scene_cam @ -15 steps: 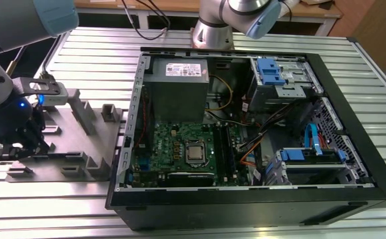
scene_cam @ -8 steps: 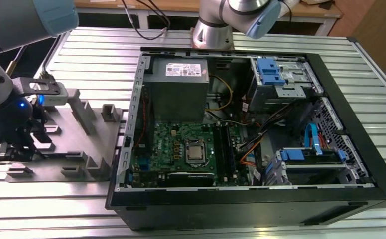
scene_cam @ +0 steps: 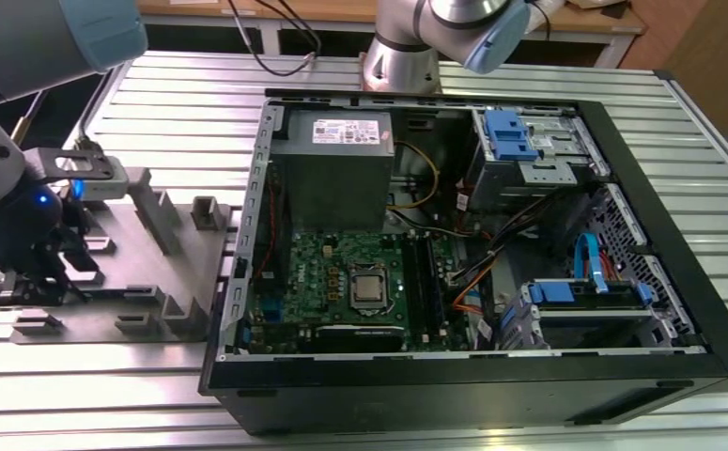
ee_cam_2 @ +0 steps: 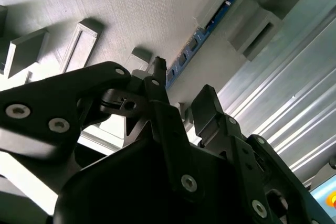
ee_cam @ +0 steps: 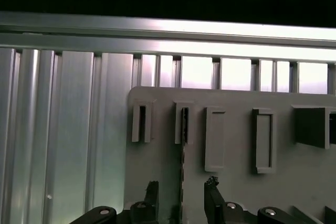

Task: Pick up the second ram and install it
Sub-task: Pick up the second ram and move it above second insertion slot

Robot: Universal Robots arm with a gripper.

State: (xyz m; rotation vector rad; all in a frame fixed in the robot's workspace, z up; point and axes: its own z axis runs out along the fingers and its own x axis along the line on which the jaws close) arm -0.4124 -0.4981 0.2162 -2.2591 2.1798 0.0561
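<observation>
The second ram (ee_cam: 183, 129) stands on edge in a slot of the grey fixture plate (ee_cam: 236, 192), seen as a thin dark strip. In the second wrist view its blue edge (ee_cam_2: 201, 33) runs along the same slot. My gripper (ee_cam: 181, 183) is open, with one black finger on each side of the stick and a gap to both. Its fingertips (ee_cam_2: 159, 62) hover just above the plate. In the exterior view the gripper (scene_cam: 38, 274) hangs low over the fixture (scene_cam: 150, 254), at the exterior view's left, well away from the green motherboard (scene_cam: 338, 282).
The open computer case (scene_cam: 664, 282) lies on the ribbed metal table (scene_cam: 150, 94), with a power supply (scene_cam: 334, 160), drive cages with blue clips (scene_cam: 514, 136) and loose cables inside. Raised grey blocks (ee_cam: 265, 140) and holders stand on the fixture around the gripper. Another arm's base (scene_cam: 401, 47) stands behind the case.
</observation>
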